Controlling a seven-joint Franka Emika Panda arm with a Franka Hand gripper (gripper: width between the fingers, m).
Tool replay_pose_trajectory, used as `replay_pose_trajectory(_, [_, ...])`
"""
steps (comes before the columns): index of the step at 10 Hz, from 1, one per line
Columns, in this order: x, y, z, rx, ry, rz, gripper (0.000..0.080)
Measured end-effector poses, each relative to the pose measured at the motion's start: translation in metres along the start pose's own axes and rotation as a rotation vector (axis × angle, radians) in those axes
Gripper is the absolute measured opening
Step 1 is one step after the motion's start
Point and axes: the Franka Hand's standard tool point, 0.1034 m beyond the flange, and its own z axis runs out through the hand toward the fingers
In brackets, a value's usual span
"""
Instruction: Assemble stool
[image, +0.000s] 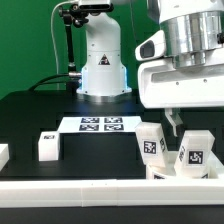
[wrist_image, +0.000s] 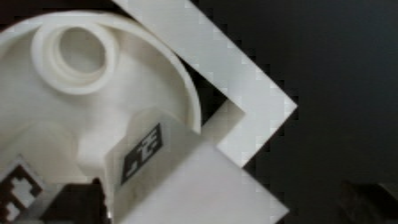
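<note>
We see the gripper (image: 174, 128) spread wide and holding nothing, hanging above the seat (wrist_image: 63, 115) at the exterior view's right, beside the border rail (wrist_image: 222, 70). The seat lies flat with its round socket facing up. A tagged leg (image: 152, 143) and a second leg (image: 192, 152) lean there.

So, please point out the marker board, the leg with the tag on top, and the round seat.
marker board (image: 101, 125): exterior view, its middle, among the tags.
leg (image: 47, 150): exterior view, its plain front face.
seat (wrist_image: 71, 125): wrist view, flat surface beside its round socket.
</note>
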Motion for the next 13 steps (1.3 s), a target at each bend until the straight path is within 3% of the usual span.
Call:
replay_pose_trajectory(6, [-0.003,0.003,0.003,-0.025,0.016,-0.468,0.0649])
replay_pose_trajectory(9, [0.004,0.005,0.004,-0.029,0.043,-0.807,0.0649])
replay_pose_trajectory(13, [0.009,0.009,0.004,-0.049,0.053,-1.063,0.0649])
